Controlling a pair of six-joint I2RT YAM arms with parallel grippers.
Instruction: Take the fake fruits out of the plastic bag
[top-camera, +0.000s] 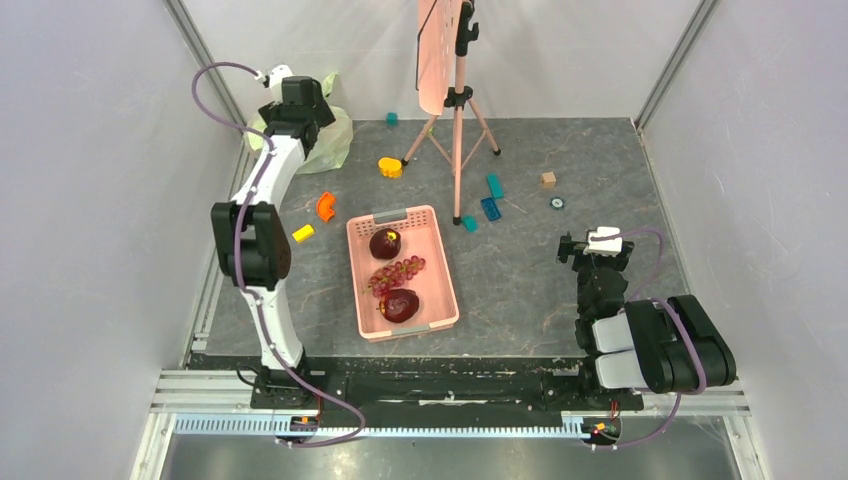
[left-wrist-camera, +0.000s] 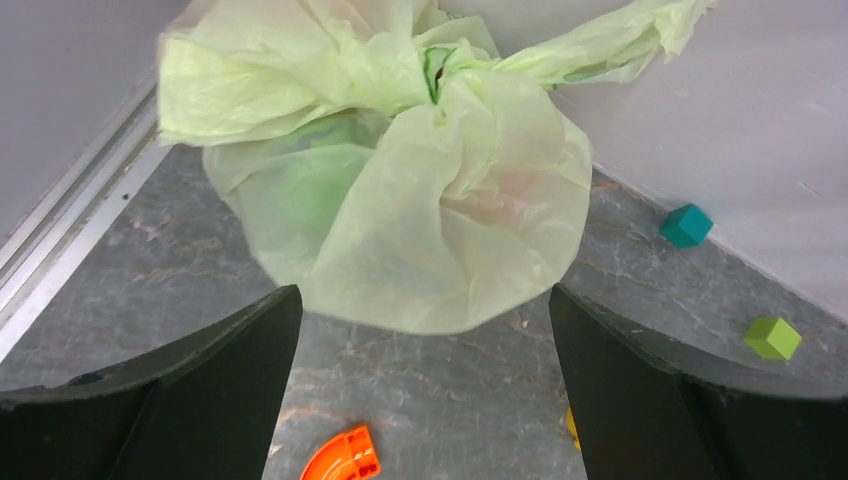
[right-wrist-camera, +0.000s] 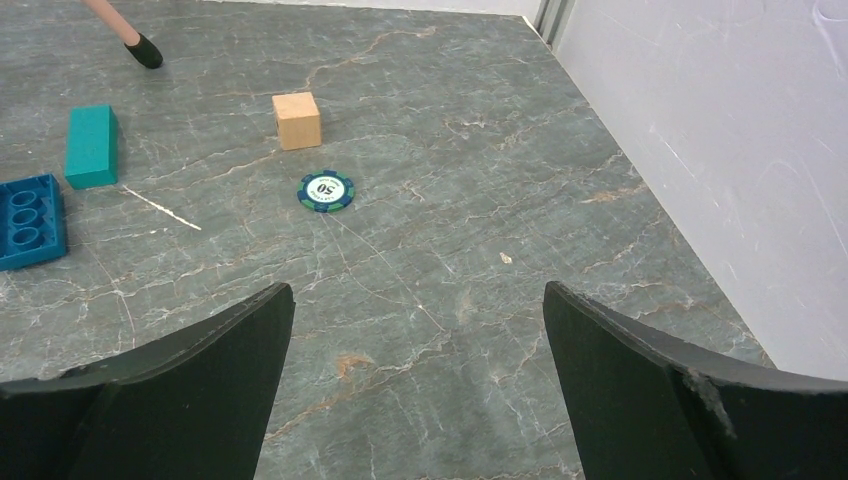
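The plastic bag (top-camera: 333, 135) lies bunched in the far left corner, pale green and crinkly, its neck twisted shut at the top (left-wrist-camera: 420, 200). The fake fruits are hidden inside it; only a green tint (left-wrist-camera: 300, 190) and a reddish tint (left-wrist-camera: 490, 200) show through the film. My left gripper (left-wrist-camera: 422, 292) hovers just in front of the bag, open, with the bag's lower edge between the fingertips and nothing held; in the top view it (top-camera: 298, 108) sits over the bag. My right gripper (right-wrist-camera: 418, 290) (top-camera: 590, 246) is open above bare table at the right.
A pink basket (top-camera: 355, 262) with dark maroon fruits and grapes stands mid-table. A tripod (top-camera: 457, 130) stands behind it. An orange curved piece (left-wrist-camera: 340, 460), a teal cube (left-wrist-camera: 686, 225) and a green cube (left-wrist-camera: 772, 338) lie near the bag. A wooden cube (right-wrist-camera: 297, 120) and a chip (right-wrist-camera: 325, 191) lie ahead of the right gripper.
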